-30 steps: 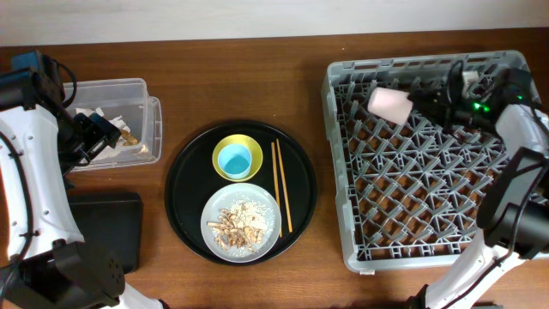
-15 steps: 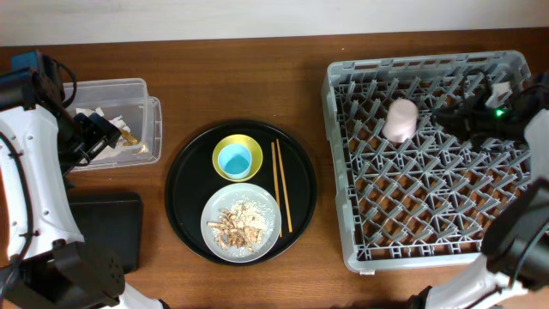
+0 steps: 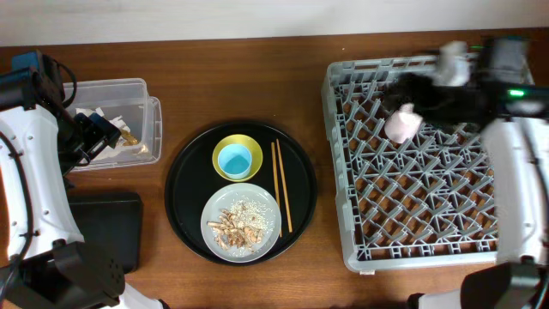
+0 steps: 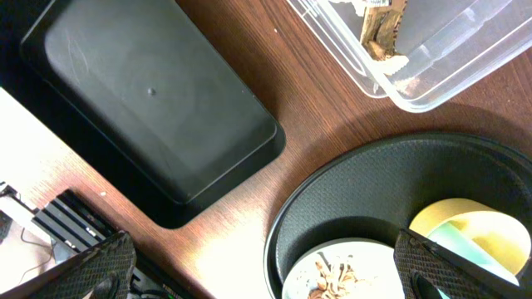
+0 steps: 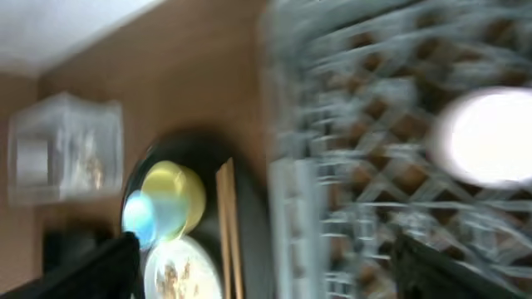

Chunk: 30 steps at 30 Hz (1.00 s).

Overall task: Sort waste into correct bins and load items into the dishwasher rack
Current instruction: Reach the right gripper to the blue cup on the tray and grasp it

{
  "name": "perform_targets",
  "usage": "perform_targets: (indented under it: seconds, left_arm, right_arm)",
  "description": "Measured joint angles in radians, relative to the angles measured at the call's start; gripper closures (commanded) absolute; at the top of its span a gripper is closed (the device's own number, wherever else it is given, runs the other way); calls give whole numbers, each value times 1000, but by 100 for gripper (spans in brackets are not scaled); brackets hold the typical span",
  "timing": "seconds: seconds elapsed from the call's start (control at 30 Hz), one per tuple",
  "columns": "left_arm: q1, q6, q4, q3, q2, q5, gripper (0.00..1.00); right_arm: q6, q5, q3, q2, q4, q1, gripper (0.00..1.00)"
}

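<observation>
Pink cup [image 3: 401,123] toward dishwasher rack [image 3: 336,172] corner

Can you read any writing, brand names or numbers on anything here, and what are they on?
No readable text anywhere: none shows on the clear plastic box, the shallow black tray, the round black tray, the blue cup, the pink cup or the dishwasher rack.
The right wrist view is motion-blurred, so nothing there can be read.
Only sign: a small green light on the right arm, without lettering.

Pink cup [image 3: 401,124] obstructs far-left corner of rack [image 3: 420,210]; rest free.
</observation>
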Motion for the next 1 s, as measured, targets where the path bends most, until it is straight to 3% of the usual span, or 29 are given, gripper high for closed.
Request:
perform_targets:
  seconds: [0.2,0.4,0.7,1.0]
  left_arm:
    - [0,0,0,0,0,0,1]
    - [0,0,0,0,0,0,1]
    - [0,0,0,0,0,-1,1]
    - [0,0,0,0,0,-1,1]
  right_arm:
    - [-24,156,0,10,65,354,0]
    - [57,500,0,122,156,632,13]
    - [87,640,0,385,300,793,16]
    - [90,733,31,399,254,860,15]
